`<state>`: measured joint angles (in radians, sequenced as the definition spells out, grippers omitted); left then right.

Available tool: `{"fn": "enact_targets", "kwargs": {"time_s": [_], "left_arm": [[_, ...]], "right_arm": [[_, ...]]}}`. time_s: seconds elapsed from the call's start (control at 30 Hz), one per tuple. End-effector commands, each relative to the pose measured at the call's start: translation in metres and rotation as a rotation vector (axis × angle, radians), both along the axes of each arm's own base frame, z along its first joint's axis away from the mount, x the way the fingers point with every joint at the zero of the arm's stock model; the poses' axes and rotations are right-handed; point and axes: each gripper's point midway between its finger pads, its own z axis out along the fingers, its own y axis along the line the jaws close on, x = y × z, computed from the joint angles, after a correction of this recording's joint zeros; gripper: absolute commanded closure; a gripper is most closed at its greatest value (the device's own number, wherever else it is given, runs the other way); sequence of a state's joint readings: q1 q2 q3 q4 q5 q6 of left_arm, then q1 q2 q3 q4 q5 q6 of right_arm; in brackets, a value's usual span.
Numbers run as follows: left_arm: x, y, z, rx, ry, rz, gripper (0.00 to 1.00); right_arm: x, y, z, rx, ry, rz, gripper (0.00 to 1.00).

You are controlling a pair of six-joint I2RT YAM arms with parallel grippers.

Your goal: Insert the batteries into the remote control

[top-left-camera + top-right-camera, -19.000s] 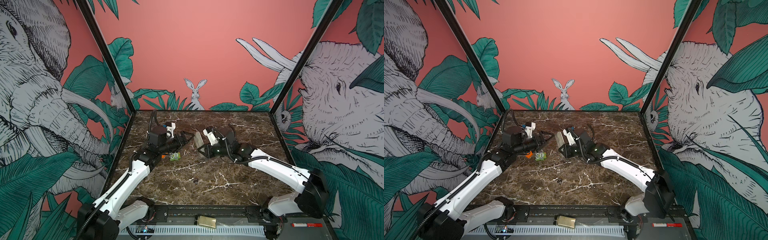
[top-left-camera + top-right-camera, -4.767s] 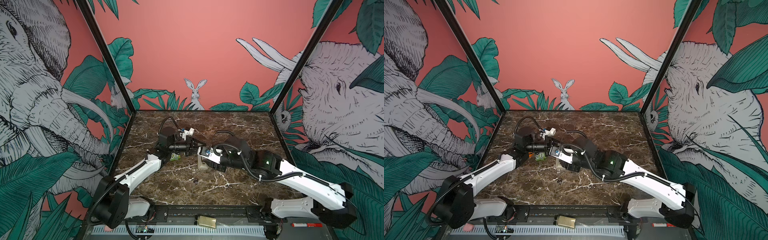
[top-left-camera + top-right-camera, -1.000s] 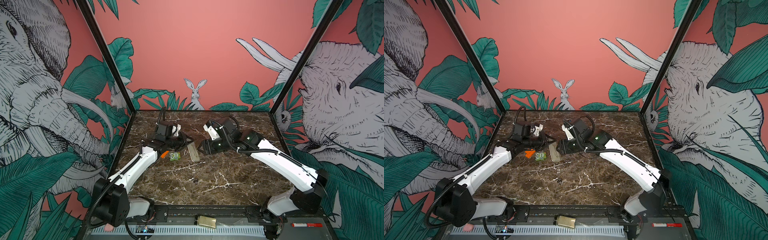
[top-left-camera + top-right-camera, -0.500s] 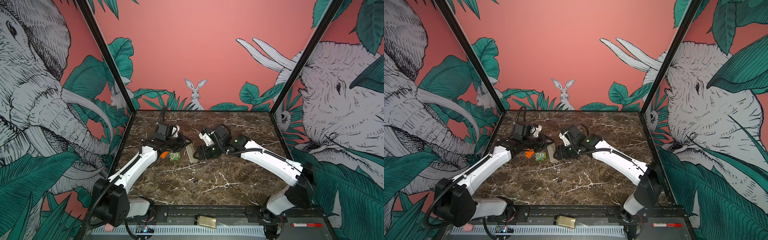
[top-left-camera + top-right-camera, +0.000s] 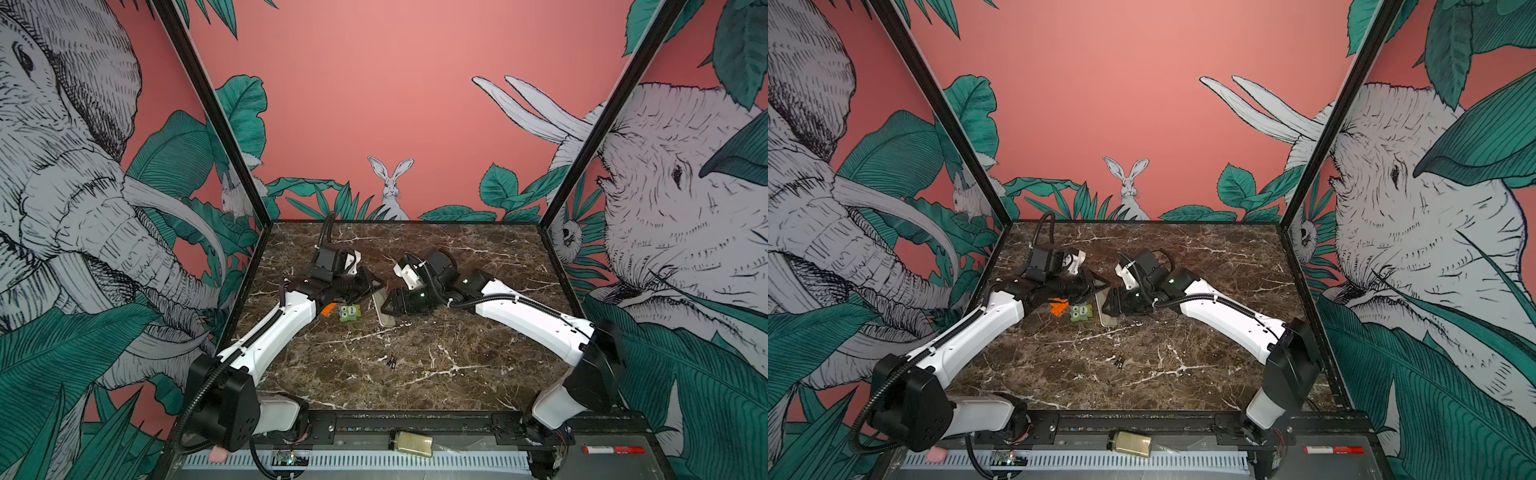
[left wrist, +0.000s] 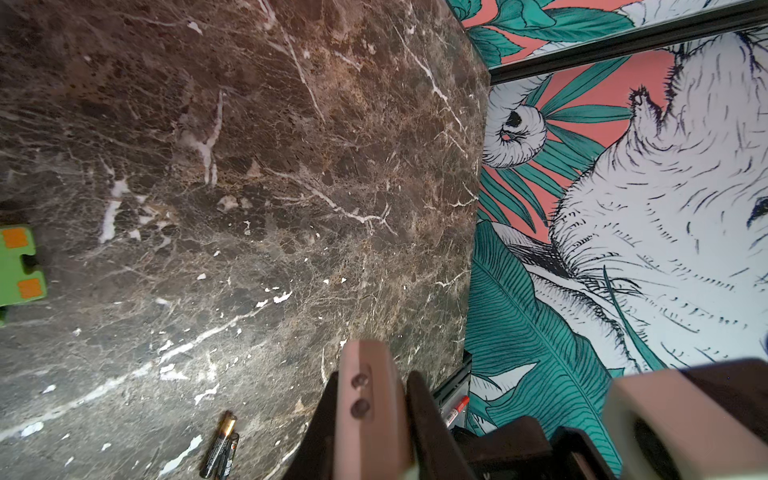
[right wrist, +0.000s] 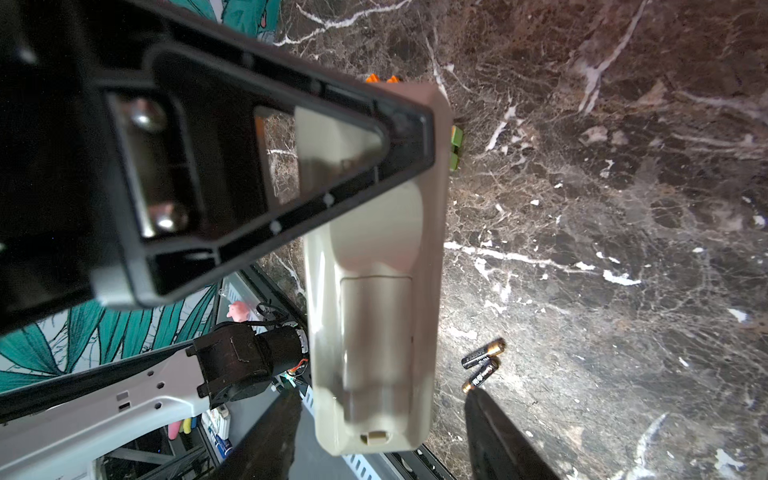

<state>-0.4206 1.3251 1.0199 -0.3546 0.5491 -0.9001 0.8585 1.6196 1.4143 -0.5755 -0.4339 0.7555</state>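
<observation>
We log remote control (image 5: 386, 319) held over the surface (image 5: 436, 365), far end clamped in left jaws, right jaws apart about its middle, contact we cannot tell, long axis front-to-back, back up, battery-cover end frontward.

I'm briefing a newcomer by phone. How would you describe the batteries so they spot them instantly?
On the brown marble table, find the beige remote control, look toward the front edge. The batteries lie there side by side: two tiny dark cylinders with brassy ends, far smaller than it.
</observation>
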Motion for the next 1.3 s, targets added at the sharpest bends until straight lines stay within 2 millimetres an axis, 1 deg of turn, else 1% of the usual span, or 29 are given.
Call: {"fn": "enact_targets", "kwargs": {"time_s": [0.0,0.13,0.77,0.87,1.07,1.27], "left_arm": [[0.0007,-0.0057,0.0150,-0.021,-0.031,-0.027,1.00],[0.0016,-0.0077,0.0170,-0.029,-0.037,-0.036,1.00],[0.0045,-0.0113,0.0170,-0.058,-0.032,-0.030,1.00],[0.0006,-0.0140,0.0182,-0.077,-0.023,-0.053,1.00],[0.0014,-0.0144,0.0197,-0.082,-0.026,-0.050,1.00],[0.0016,-0.0147,0.0200,-0.083,-0.028,-0.052,1.00]], "right_arm": [[0.0015,0.0048,-0.0015,0.023,0.014,0.013,0.40],[0.0026,0.0063,-0.0030,0.026,0.021,0.021,0.41],[0.0027,0.0081,-0.0024,0.054,0.029,0.042,0.57],[0.0026,0.0083,-0.0015,0.056,0.026,0.044,0.59],[0.0019,0.0092,-0.0016,0.061,0.029,0.049,0.63],[0.0013,0.0083,-0.0016,0.063,0.024,0.050,0.64]]}}
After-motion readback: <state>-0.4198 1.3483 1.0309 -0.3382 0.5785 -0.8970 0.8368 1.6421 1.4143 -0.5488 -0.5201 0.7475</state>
